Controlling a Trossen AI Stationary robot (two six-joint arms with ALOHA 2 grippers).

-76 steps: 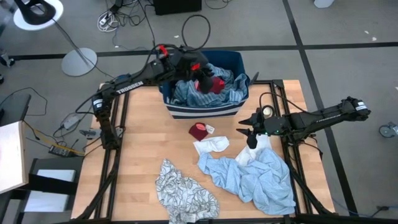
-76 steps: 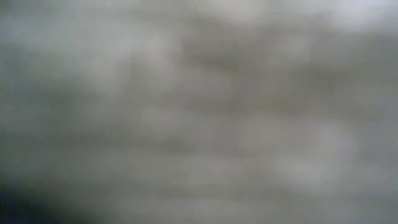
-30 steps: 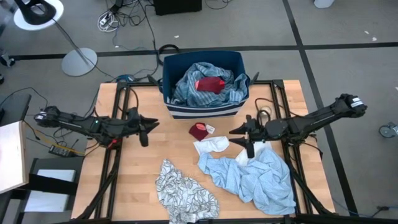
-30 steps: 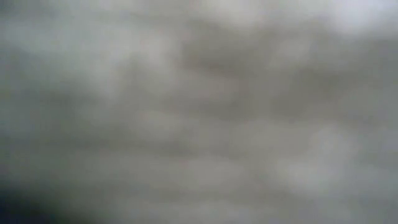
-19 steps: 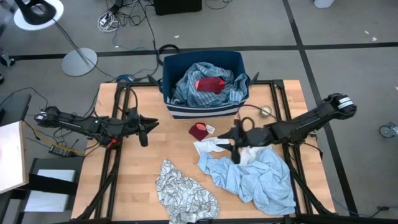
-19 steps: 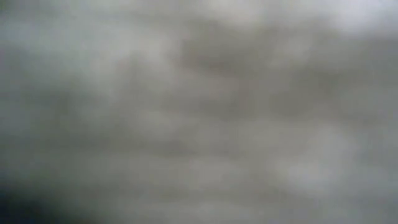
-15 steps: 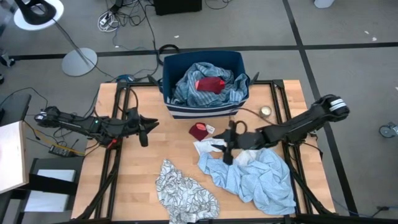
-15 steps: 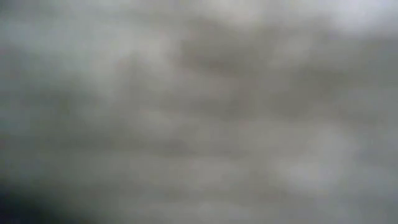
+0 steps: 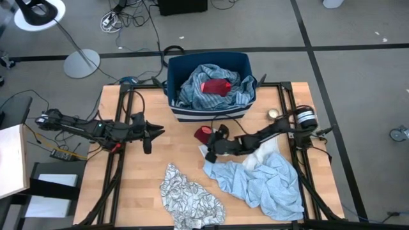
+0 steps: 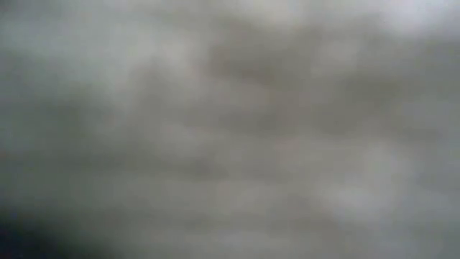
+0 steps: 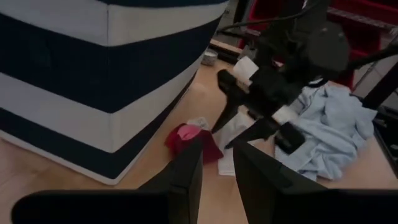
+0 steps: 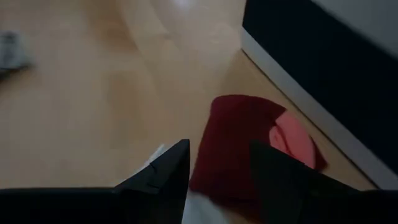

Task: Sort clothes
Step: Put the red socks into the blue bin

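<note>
Over the white garment (image 9: 214,152) the right gripper (image 9: 215,138), fingers apart, has slid toward the small red garment (image 9: 203,133)

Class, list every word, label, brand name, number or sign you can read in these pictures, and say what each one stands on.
No text can be read here.
Small red garment: a pale tag beside it, too small to read.
Right gripper: white patches on it, no legible lettering.
Striped bin: stripes only, no words.
Low view: wholly blurred, nothing to read.
</note>
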